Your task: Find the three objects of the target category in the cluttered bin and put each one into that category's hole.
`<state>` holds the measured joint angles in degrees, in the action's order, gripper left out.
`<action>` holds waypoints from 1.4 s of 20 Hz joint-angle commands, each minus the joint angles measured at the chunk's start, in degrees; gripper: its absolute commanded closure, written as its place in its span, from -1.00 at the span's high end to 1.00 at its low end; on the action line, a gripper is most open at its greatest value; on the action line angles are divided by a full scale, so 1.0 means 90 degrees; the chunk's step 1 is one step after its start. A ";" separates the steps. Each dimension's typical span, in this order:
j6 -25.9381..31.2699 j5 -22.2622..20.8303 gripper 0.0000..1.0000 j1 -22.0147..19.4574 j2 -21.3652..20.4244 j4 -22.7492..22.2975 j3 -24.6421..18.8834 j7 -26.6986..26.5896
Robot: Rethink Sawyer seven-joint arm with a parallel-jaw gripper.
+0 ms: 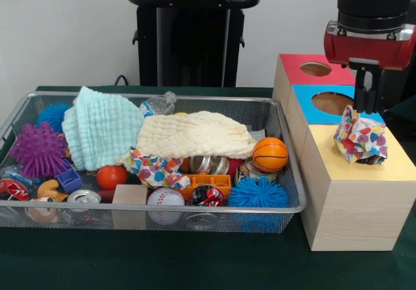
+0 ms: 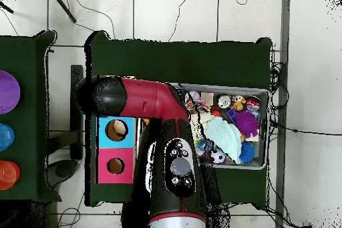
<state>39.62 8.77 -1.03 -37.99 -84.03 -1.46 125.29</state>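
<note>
Front view — claw (image 1: 366,105) above patterned cloth (image 1: 359,136) — no legible writing.

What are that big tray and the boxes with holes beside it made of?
The tray looks like silver metal wire mesh: you can see through its walls to the toys inside. The boxes look like pale, unvarnished wood, with grain lines on their sides; their red, blue and yellow tops seem painted or covered, I can't tell which.

Dark green table (image 1: 162,261), wire mesh bin (image 1: 195,215), wooden hole box (image 1: 351,205) beside it
</note>
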 commanded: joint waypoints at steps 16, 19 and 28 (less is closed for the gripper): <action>-0.1042 -0.0664 -1.00 -0.0041 0.0954 -0.0279 -0.0302 0.0007; -0.0999 -0.0690 -1.00 0.0020 0.1018 -0.0158 -0.0270 0.0106; -0.0822 -0.0693 -1.00 0.0212 0.1288 0.0374 -0.0263 0.0380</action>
<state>32.62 4.64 -0.05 -31.05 -82.21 -2.24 125.29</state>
